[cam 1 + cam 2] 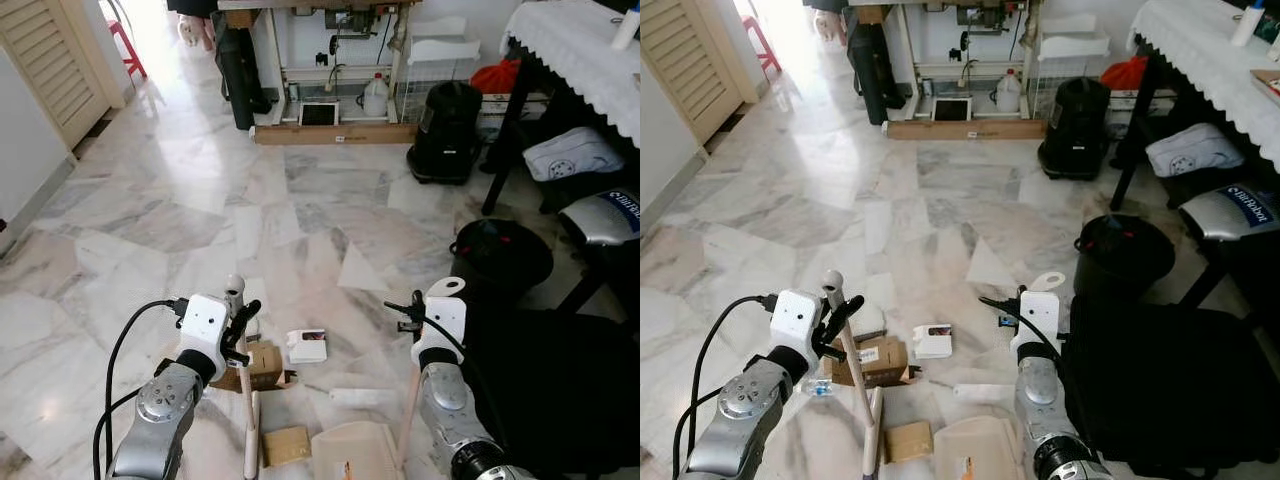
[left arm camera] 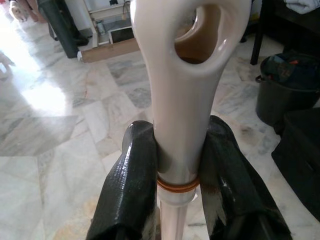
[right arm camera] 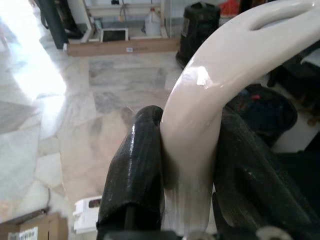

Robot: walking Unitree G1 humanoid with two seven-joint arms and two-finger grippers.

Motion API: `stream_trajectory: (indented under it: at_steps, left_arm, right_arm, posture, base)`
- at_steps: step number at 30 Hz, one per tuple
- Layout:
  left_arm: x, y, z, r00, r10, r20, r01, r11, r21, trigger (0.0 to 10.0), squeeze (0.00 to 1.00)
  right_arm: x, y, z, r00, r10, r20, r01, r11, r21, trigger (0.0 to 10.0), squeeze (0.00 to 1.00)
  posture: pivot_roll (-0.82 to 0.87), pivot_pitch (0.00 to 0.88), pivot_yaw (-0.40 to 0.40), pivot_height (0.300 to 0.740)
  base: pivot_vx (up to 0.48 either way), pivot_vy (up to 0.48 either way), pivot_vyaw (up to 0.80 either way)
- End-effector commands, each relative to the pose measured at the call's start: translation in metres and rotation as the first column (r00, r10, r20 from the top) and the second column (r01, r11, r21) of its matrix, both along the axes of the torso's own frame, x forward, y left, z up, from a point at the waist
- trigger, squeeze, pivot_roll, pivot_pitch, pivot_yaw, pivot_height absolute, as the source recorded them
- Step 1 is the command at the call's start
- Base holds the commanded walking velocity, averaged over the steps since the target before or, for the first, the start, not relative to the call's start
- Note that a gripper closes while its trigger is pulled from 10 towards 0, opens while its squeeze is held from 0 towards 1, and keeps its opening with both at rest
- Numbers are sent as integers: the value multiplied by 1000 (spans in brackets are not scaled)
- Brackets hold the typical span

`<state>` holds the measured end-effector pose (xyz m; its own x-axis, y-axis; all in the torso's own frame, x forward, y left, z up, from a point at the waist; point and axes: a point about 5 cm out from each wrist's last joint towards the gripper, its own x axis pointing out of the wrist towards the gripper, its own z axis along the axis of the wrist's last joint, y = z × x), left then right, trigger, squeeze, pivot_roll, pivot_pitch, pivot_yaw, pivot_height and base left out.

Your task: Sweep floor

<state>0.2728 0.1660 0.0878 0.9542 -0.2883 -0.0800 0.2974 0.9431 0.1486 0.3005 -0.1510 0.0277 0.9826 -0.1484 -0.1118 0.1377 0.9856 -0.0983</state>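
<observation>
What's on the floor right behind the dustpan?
Past the dustpan lie a brown cardboard box, a small white box, a white tube-like piece and a cardboard scrap. The left claw and broom handle cover part of the brown box.

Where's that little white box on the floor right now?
The white box lies on the marble floor between the two arms, just right of the brown cardboard box and ahead of the dustpan.

Glossy marble floor (polished)
</observation>
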Motion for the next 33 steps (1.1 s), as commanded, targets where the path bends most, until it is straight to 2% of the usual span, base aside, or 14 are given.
stream_trajectory:
  at_steps: [1, 9, 14, 16, 21, 24, 25, 33]
  left_arm:
    - [3, 2, 11, 999, -8, 53, 7, 1000, 22, 10000, 0]
    - [3, 1, 11, 999, -24, 43, 22, 999, 27, 10000, 0]
    - [4, 1, 11, 999, -30, 35, 29, 999, 27, 10000, 0]
    - [4, 1, 10, 999, -31, 35, 30, 999, 27, 10000, 0]
    - [5, 0, 9, 999, -32, 28, 32, 999, 25, 10000, 0]
    - [5, -1, 8, 999, -34, 26, 33, 999, 22, 10000, 0]
    - [5, -2, 8, 999, -34, 25, 34, 999, 20, 10000, 0]
    - [4, -3, 8, 999, -38, 25, 37, 999, 14, 10000, 0]
  right_arm:
    - [-1, 1, -5, 999, 0, -35, 0, 1000, 9, 10000, 0]
    - [-11, 0, -22, 988, 1, -153, 1, 1000, 16, 10000, 0]
    - [-14, -4, -30, 973, 7, -231, -11, 1000, -17, 10000, 0]
    - [-15, -4, -32, 970, 20, -244, -19, 1000, 8, 10000, 0]
    - [-18, -6, -39, 943, 39, -330, -41, 999, 2, 10000, 0]
    - [-21, -4, -44, 925, 93, -369, -96, 995, 10, 10000, 0]
    - [-25, -4, -48, 906, 105, -410, -120, 993, -10, 10000, 0]
    - [-28, -2, -54, 871, 143, -469, -160, 987, 5, 10000, 0]
  posture:
    - [135, 70, 79, 740]
    - [134, 74, 82, 740]
    - [128, 75, 82, 740]
    - [126, 76, 81, 740]
    - [119, 76, 79, 740]
    - [113, 72, 78, 740]
    - [112, 70, 77, 740]
    - [109, 56, 71, 740]
  base:
    - [0, 0, 0]
    - [0, 0, 0]
    - [0, 0, 0]
    - [0, 0, 0]
    - [0, 0, 0]
    - [0, 0, 0]
    - [0, 0, 0]
    - [0, 0, 0]
